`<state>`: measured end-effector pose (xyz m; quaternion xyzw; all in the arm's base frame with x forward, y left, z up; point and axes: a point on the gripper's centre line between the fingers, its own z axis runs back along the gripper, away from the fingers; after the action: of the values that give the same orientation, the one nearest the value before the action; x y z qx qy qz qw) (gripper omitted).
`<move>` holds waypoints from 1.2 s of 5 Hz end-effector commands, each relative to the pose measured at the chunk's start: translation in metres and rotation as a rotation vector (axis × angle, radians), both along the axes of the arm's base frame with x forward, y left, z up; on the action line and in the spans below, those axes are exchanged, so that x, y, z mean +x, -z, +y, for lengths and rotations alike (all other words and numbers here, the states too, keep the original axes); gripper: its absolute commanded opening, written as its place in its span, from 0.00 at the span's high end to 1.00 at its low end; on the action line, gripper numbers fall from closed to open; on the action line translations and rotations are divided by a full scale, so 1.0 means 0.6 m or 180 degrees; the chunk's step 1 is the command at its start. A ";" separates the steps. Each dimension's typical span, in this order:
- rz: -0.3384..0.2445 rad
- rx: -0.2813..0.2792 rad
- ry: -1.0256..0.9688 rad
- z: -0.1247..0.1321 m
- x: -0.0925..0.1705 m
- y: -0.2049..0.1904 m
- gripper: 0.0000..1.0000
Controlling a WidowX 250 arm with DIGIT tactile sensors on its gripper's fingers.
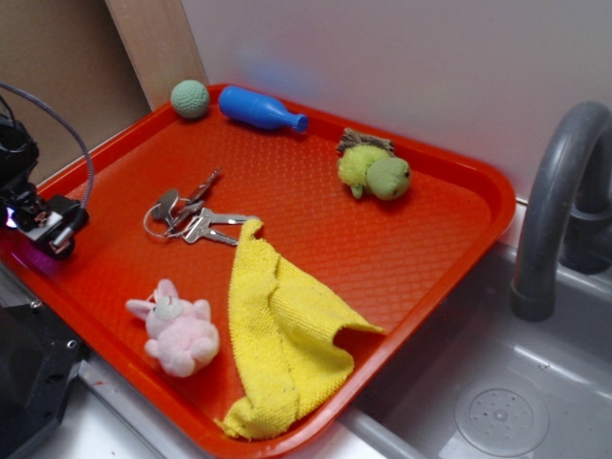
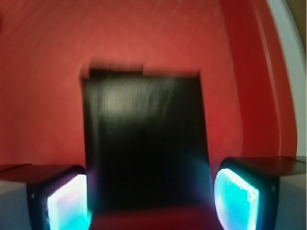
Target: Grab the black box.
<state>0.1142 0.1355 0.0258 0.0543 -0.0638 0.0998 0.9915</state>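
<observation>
In the wrist view the gripper is spread wide, its glowing pads flanking the blurred black box on the red tray without touching it. The exterior view hides the box behind the gripper at the tray's left edge.

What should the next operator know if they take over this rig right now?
Gripper: open, its lit pads standing either side of the black box, not closed on it; the wrist view is blurred.
Black box: on the red tray, at the left edge, hidden behind the gripper in the exterior view.
Done: gripper lined up on the box.
Left: close, check the hold, lift.
</observation>
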 end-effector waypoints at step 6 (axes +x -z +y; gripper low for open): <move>-0.0392 0.0190 0.0321 -0.092 0.098 -0.333 1.00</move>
<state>0.1739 0.0810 0.2110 0.0676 -0.1094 0.0563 0.9901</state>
